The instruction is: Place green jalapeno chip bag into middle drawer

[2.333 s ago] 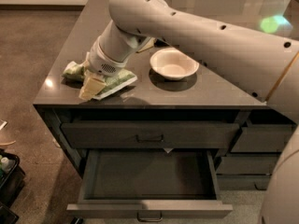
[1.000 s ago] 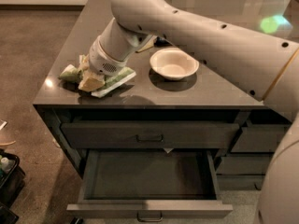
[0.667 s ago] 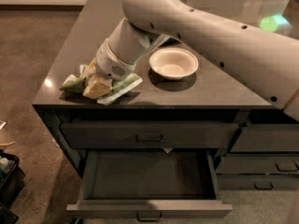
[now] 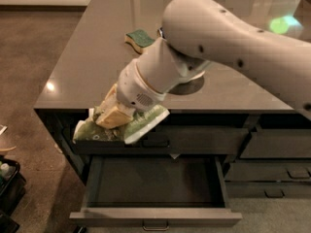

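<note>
1. The robot's pale arm reaches in from the right and angles down across the front edge of the grey counter.
2. The gripper hangs just past that front edge, left of centre, with its tan fingers clamped on the green jalapeno chip bag.
3. The bag is held in the air, crinkled and roughly level. It sits in front of the closed top drawer and touches neither the counter nor the drawer below.
4. One end of the bag points left and the other pokes out to the right beneath the wrist.
5. The middle drawer stands pulled out directly below the bag, its long shallow interior in view and its small bar handle at the centre of the front.
6. A green-topped yellow sponge lies farther back on the counter, well apart from the gripper.
7. Narrower closed drawers stack at the right of the cabinet.
</note>
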Robot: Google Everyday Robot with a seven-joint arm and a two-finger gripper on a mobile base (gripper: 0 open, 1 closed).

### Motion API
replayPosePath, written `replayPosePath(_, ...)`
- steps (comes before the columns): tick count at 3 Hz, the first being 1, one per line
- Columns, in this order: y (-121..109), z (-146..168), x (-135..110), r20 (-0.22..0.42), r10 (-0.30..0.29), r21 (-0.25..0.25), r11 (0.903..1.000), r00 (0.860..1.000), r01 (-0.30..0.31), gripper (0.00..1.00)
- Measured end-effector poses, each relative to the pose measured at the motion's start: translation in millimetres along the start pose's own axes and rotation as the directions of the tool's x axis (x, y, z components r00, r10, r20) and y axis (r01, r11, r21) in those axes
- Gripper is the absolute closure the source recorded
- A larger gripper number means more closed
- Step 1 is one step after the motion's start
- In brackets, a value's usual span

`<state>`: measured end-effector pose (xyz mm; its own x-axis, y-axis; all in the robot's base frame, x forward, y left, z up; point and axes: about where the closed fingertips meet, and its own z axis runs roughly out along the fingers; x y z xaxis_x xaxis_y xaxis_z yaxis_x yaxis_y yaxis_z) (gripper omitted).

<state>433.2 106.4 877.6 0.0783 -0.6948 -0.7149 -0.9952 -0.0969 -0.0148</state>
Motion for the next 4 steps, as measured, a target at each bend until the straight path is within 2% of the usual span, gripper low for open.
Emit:
replayPosePath(1, 33.7, -10.6, 20.8, 0.025, 0.09, 0.074, 0.993, 0.996, -0.091, 1.0)
replayPosePath(2, 52.2, -3.3, 60.8, 0.048, 0.197, 0.189, 0.9608, 0.979, -0.203, 1.0)
replayPosePath(3, 46.9, 17.2, 111.8, 0.047, 0.29, 0.289, 0.9121, 0.956, -0.291, 1.0)
replayPosePath(4, 31.7, 13.2, 113.2, 0.065, 0.283, 0.355, 0.8896, 0.957, -0.287, 1.0)
